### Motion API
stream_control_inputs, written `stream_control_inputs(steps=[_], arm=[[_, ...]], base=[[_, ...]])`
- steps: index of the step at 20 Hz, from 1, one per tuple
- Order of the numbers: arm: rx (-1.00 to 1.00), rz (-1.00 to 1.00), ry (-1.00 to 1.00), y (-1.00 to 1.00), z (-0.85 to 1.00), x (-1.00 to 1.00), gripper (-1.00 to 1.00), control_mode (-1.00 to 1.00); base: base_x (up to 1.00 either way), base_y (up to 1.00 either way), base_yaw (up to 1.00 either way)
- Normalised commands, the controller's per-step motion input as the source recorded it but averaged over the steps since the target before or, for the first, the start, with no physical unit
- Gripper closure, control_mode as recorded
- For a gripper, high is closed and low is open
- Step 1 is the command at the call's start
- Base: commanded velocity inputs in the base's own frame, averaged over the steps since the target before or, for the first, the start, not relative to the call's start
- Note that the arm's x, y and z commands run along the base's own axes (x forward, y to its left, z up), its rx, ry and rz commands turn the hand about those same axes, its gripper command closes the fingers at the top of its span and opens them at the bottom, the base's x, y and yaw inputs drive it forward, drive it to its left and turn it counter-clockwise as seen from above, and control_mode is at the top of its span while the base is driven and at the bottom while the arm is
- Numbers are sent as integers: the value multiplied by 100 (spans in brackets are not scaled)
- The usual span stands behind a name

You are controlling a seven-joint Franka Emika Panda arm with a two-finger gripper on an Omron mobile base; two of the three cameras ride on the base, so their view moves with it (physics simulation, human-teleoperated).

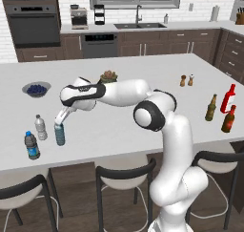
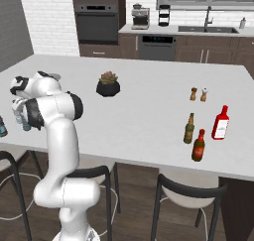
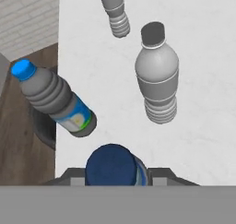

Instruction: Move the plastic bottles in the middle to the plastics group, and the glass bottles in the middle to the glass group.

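The jaws (image 1: pixel 60 123) clasp the pale blue bottle (image 1: pixel 59 134) by its cap beside the white-capped bottle (image 1: pixel 41 127), so shifting it closer to that one comes next, I reckon.

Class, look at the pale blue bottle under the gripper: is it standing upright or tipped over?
Upright. The pale blue bottle stands on its base on the counter, cap up, with the gripper at its cap.

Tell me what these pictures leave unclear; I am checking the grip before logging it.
- Hand view: the tool fingertips and most of the pale blue bottle are cut off by the bottom edge, so contact is unsure.
- Right base view: the arm hides that bottle.
- Left base view: the labels on the blue-label bottle and the white-capped bottle are too small to read.
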Motion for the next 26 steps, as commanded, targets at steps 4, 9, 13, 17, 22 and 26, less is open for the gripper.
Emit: stream_control_inputs(steps=[4,9,13,17,22,26], arm=[[-3,11,1,34,-26,-8,100,-100],[0,10,0,22,-25,-16,100,-100],[0,7,0,16,-18,-11,100,-100],[0,4,0,2,-31,-13,100,-100],[0,0,0,0,-48,-18,100,-100],[0,0,-3,0,-20,-18,100,-100]], base=[[0,0,0],[0,0,0],[0,0,0],[0,0,0],[0,0,0],[0,0,0]])
